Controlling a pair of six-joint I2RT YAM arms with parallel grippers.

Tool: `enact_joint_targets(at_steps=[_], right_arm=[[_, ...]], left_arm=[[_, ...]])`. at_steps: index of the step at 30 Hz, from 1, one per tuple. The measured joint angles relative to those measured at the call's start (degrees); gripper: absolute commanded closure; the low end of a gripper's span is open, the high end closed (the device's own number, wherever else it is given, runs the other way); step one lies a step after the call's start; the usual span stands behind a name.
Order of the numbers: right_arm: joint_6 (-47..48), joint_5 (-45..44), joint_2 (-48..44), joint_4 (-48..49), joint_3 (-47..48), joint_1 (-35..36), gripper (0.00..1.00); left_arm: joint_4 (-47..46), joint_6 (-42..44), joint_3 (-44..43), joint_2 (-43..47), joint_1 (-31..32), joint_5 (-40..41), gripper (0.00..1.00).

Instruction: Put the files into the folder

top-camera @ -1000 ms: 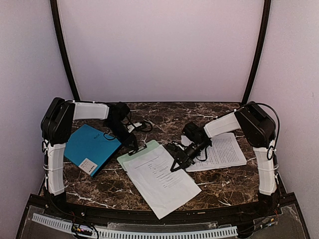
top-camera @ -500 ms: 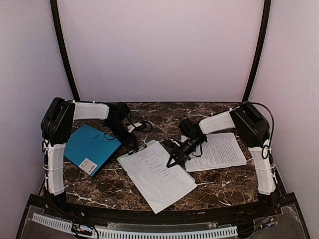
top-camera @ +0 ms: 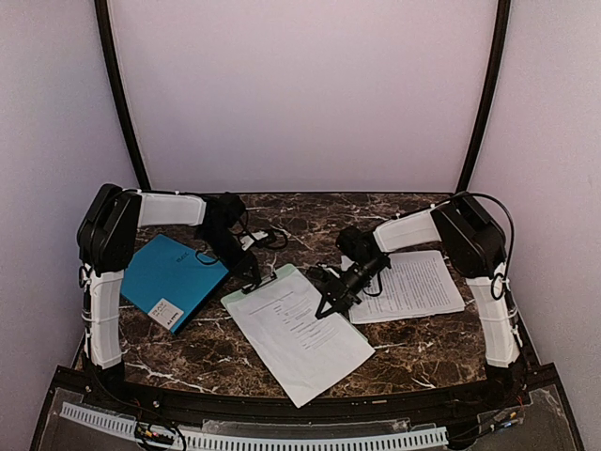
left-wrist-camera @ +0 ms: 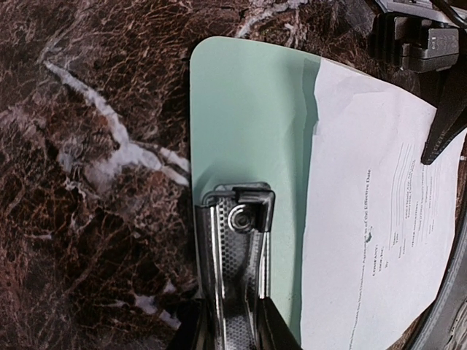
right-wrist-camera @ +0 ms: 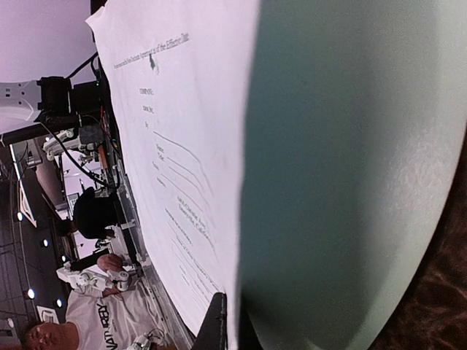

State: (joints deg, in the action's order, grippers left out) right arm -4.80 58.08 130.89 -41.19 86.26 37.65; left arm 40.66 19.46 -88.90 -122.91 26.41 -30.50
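Your left tool (left-wrist-camera: 232,329) pinches the metal clip (left-wrist-camera: 237,240) of the green clipboard (left-wrist-camera: 241,109) at centre, your right tool (top-camera: 323,311), pressed together, tips onto the sheet (top-camera: 300,343) lying there, the second sheet (top-camera: 424,287) lies right, and the folder (top-camera: 169,277) left.

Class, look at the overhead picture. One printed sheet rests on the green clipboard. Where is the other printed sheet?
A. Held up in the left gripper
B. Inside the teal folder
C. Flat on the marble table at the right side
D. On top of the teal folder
C: the loose sheet lies flat on the table at the right side, apart from the folder, which lies at the left.
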Motion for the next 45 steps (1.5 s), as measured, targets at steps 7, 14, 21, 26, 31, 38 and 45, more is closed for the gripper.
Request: enact_joint_targets(at_steps=[7, 14, 21, 26, 31, 38, 45], right_arm=[[0.3, 0.5, 0.7, -1.9, 1.0, 0.0, 1.0], [-1.8, 2.8, 1.2, -1.3, 1.1, 0.0, 1.0], [-5.8, 7.1, 1.7, 1.4, 0.5, 0.0, 1.0], [-7.2, 10.6, 1.3, 4.0, -1.6, -0.5, 1.0], [-8.5, 12.7, -0.1, 6.0, -5.0, -0.6, 1.0], [-9.6, 14.6, -1.6, 7.4, -8.6, -0.7, 1.0], [-11.7, 15.6, -1.6, 8.5, -8.8, -1.3, 1.0]], left_arm=[[0.1, 0.0, -0.2, 0.0, 0.5, 1.1, 0.99], [-0.6, -0.2, -0.3, 0.2, 1.9, 3.0, 0.99], [-4.2, -0.7, 1.7, 1.7, 4.4, 6.2, 0.99], [-6.8, -0.6, 4.1, 3.3, 5.6, 8.1, 0.99], [-7.7, -0.5, 5.0, 3.9, 5.7, 9.0, 0.99], [-7.8, -0.3, 5.0, 4.0, 5.7, 9.2, 0.99], [-8.0, -0.2, 6.0, 4.8, 5.7, 9.4, 0.99]])
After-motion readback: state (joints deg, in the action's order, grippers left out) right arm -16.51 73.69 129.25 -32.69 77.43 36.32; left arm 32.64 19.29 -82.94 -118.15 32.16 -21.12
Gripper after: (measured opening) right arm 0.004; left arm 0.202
